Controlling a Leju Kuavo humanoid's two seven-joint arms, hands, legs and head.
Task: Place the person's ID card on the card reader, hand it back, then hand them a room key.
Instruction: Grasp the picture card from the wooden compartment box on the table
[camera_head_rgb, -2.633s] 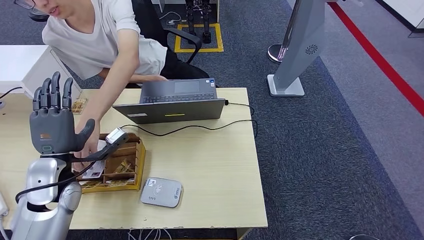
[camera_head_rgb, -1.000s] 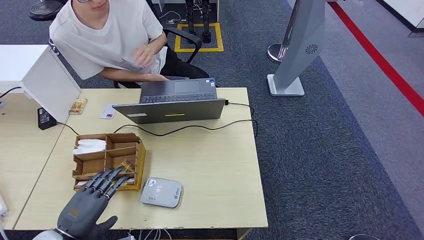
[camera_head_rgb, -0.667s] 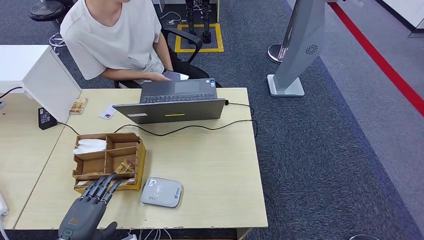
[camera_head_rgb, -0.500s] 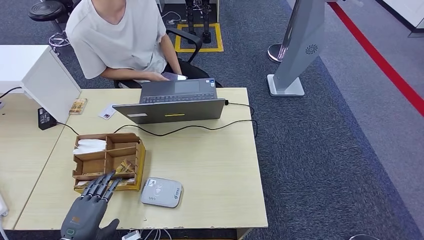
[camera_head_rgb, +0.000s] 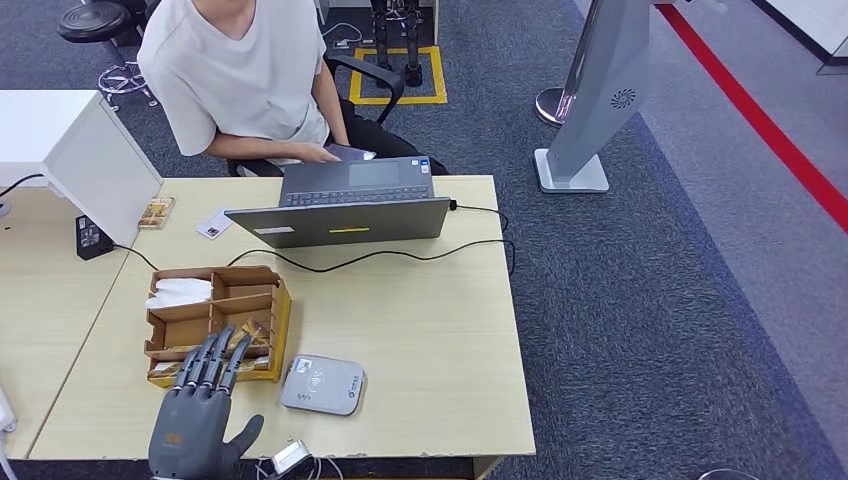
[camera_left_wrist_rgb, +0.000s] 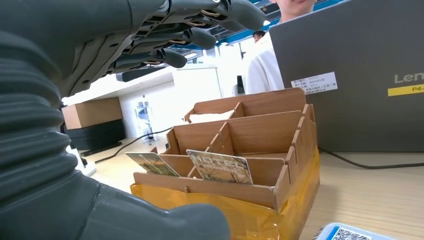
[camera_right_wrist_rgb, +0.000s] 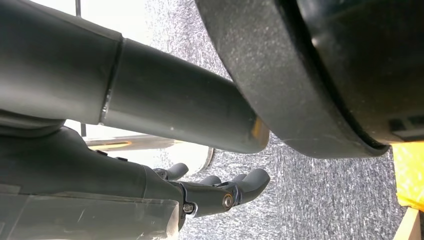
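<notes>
On my head feed the left robot hand (camera_head_rgb: 197, 425) hangs empty, fingers spread, their tips over the near edge of the one wooden organizer (camera_head_rgb: 255, 290) on the surface (camera_head_rgb: 420, 340). My left wrist feed shows two room key cards (camera_left_wrist_rgb: 220, 167) standing tilted in its near compartments. One grey card reader (camera_head_rgb: 322, 384) lies just beside the organizer with nothing on it. One small card (camera_head_rgb: 212, 223) rests near the single laptop (camera_head_rgb: 340, 220), across from the one seated person (camera_head_rgb: 245, 75). The right robot hand (camera_right_wrist_rgb: 220, 192) hangs over carpet, fingers loosely curled around nothing.
</notes>
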